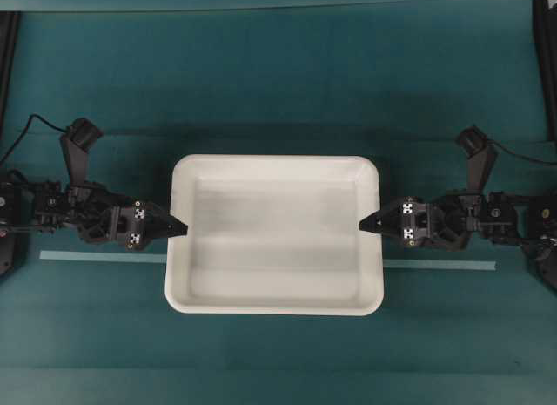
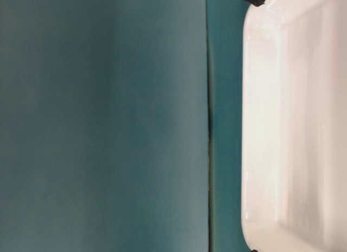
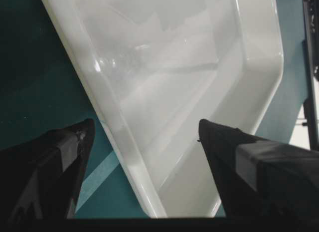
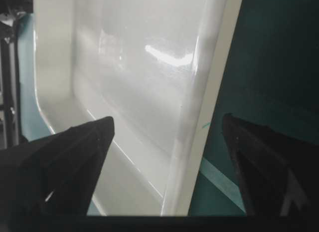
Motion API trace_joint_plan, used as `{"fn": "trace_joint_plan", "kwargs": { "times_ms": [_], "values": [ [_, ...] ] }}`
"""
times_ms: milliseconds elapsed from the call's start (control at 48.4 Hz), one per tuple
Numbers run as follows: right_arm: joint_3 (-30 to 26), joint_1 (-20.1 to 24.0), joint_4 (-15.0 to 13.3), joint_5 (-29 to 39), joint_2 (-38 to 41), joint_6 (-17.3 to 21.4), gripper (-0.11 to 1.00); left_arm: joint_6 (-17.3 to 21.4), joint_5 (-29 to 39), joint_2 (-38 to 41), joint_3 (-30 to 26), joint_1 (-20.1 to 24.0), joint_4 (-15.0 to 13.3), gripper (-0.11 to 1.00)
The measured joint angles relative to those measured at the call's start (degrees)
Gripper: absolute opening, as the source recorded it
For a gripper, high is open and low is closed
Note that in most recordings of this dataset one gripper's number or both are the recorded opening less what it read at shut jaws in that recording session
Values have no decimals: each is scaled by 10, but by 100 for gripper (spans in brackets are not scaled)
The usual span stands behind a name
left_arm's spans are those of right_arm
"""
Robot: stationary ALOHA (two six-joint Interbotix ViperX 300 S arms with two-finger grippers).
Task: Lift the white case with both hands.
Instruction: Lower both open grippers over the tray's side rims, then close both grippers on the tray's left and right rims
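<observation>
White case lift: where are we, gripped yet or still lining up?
Done: both grippers are at the white case, the left gripper at one short side and the right gripper at the other. In hand: each wrist view shows open fingers straddling the rim, one inside, one outside. Left: closing on the rim and lifting; the case appears still flat on the table.

The white case [image 1: 274,235] is a large, shallow, glossy plastic tray with rounded corners, a rolled rim and sloped inner walls, lying flat and open side up, its long sides running left to right in the overhead view. The left hand [image 1: 177,226] is at the middle of its left short edge and the right hand [image 1: 367,223] at the middle of its right short edge. In each wrist view the two black wedge fingers stand spread, one over the tray's inside and one outside, with the rim [image 3: 119,137] between them.
</observation>
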Motion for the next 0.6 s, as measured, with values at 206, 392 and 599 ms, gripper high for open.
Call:
{"fn": "trace_joint_plan", "kwargs": {
  "times_ms": [206, 392, 599],
  "values": [
    [-6, -1, 11, 36, 0, 1, 63, 0, 26, 0, -4, 1, 0, 68],
    [-15, 0, 23, 69, 1, 1, 15, 0, 54, 3, -13, 2, 0, 20],
    [-23, 1, 26, 90, 0, 2, 11, 0, 66, 4, -16, 4, 0, 10]
  ]
}}
